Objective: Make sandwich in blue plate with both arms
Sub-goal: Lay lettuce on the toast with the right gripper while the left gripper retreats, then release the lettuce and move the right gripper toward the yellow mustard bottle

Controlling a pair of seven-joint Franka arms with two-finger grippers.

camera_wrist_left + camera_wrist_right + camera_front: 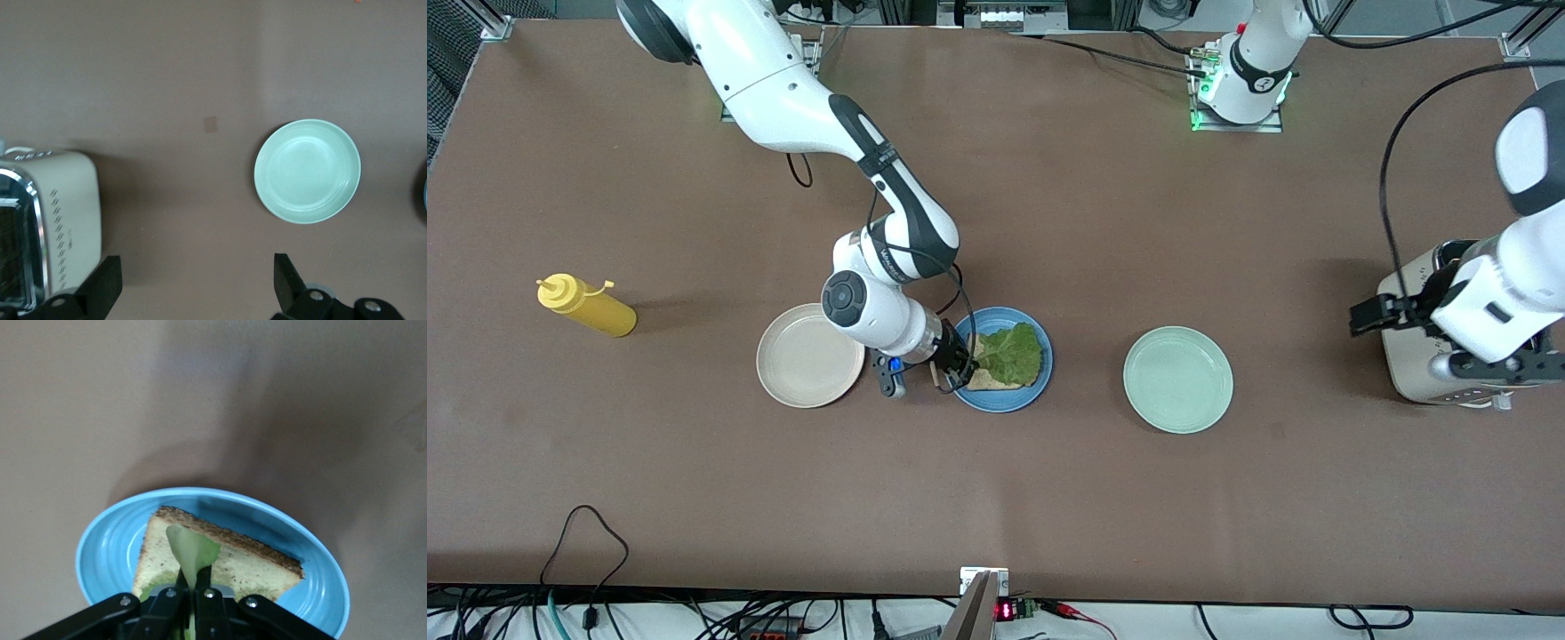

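Brown and matte, the surface fills nearly the whole front view, edged at the bottom of the frame by cables and small electronics. The right arm is seen reaching from the upper left of the frame down to the centre, while the left arm is cut off by the right edge, so that only its base, wrist and part of its forearm are shown. A cream toaster at the right edge is largely hidden under that wrist; in the left wrist view only one side and a slot of the toaster are caught. The left gripper is held over the bare surface beside the toaster, its fingers spread wide with nothing between them.

Three plates are laid in a row across the middle of the frame: a cream plate, the blue plate and a mint-green plate. On the blue plate a single bread slice lies, mostly covered in the front view by the lettuce leaf. The right gripper is lowered at the plate's rim, its fingers pinched on one edge of the leaf. No second slice can be made out. A yellow squeeze bottle lies on its side at the middle left.
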